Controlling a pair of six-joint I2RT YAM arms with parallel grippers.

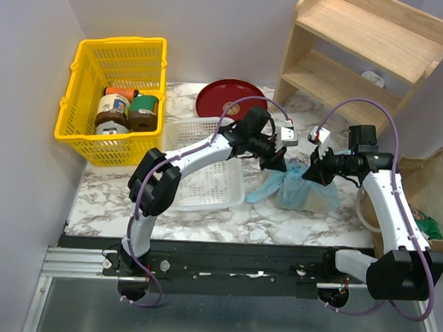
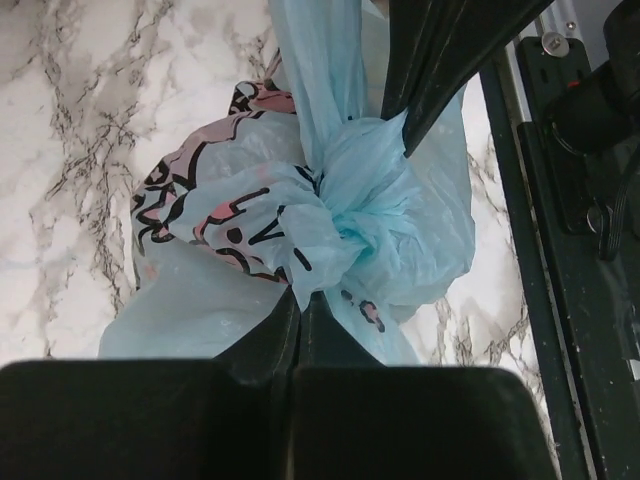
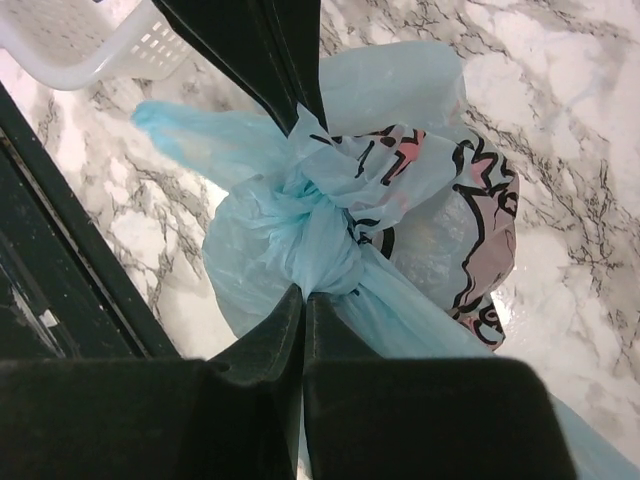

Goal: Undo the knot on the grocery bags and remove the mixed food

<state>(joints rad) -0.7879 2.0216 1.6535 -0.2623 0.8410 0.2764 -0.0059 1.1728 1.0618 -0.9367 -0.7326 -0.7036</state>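
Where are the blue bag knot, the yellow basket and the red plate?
blue bag knot (image 2: 350, 215), left wrist view, middle of the twisted bunch.
yellow basket (image 1: 76, 93), top view, left mesh wall.
red plate (image 1: 221, 96), top view, bare centre.

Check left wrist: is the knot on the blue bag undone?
No, the knot on the blue bag is a tight bunch with the plastic wound together.
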